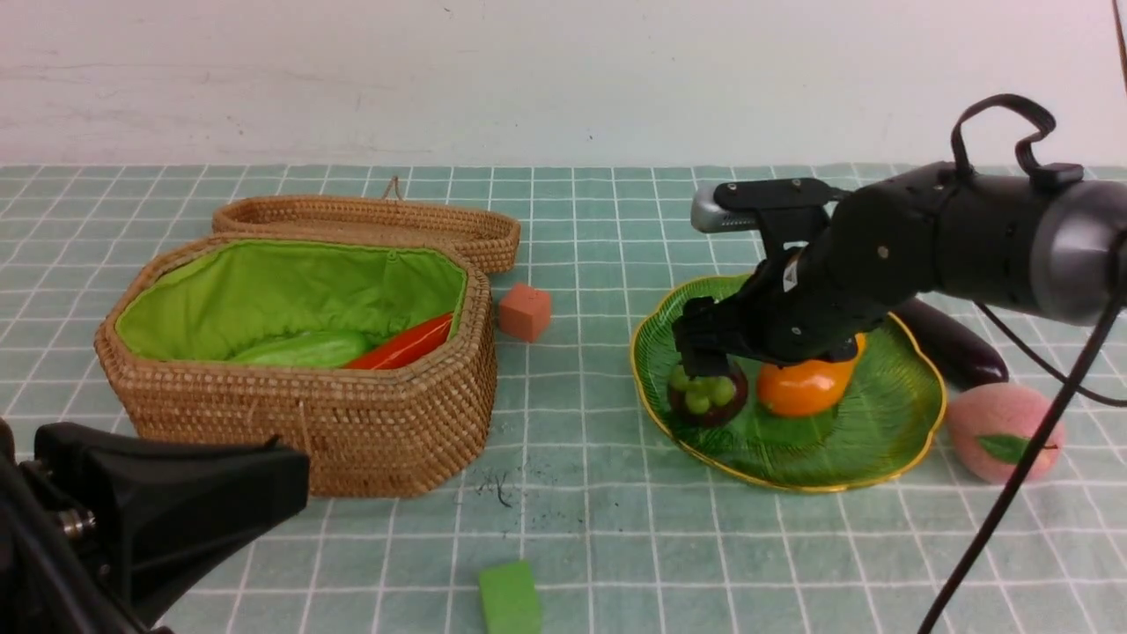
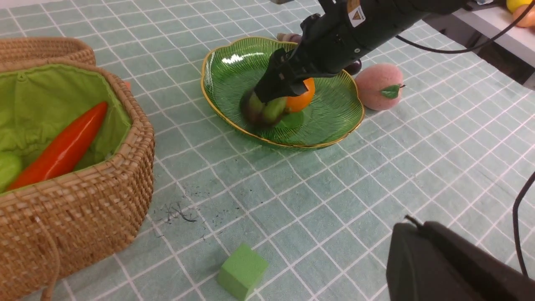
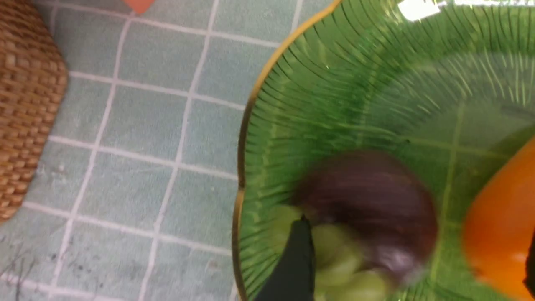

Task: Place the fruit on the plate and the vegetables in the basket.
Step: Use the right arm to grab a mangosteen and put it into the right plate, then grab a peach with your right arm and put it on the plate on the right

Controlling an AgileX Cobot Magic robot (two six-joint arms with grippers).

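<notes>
The green plate [image 1: 880, 440] holds the dark-purple mangosteen [image 1: 707, 394] and the orange mango [image 1: 803, 383]. My right gripper [image 1: 766, 357] hangs just over both, open, with its jaws spread wide. In the right wrist view the blurred mangosteen [image 3: 368, 209] and the mango [image 3: 501, 234] lie between the fingers [image 3: 297, 263]. The pink peach [image 1: 1004, 431] and the purple eggplant [image 1: 951, 343] lie on the cloth right of the plate. The basket [image 1: 352, 440] holds the red pepper [image 1: 405, 345] and the cucumber [image 1: 304, 350]. My left gripper [image 1: 299, 480] is shut and empty, raised in front of the basket.
The basket's lid [image 1: 379, 224] lies behind it. An orange cube [image 1: 525, 312] sits between basket and plate. A green block [image 1: 509, 599] lies near the front edge. The right arm's cable [image 1: 1012, 493] hangs across the peach.
</notes>
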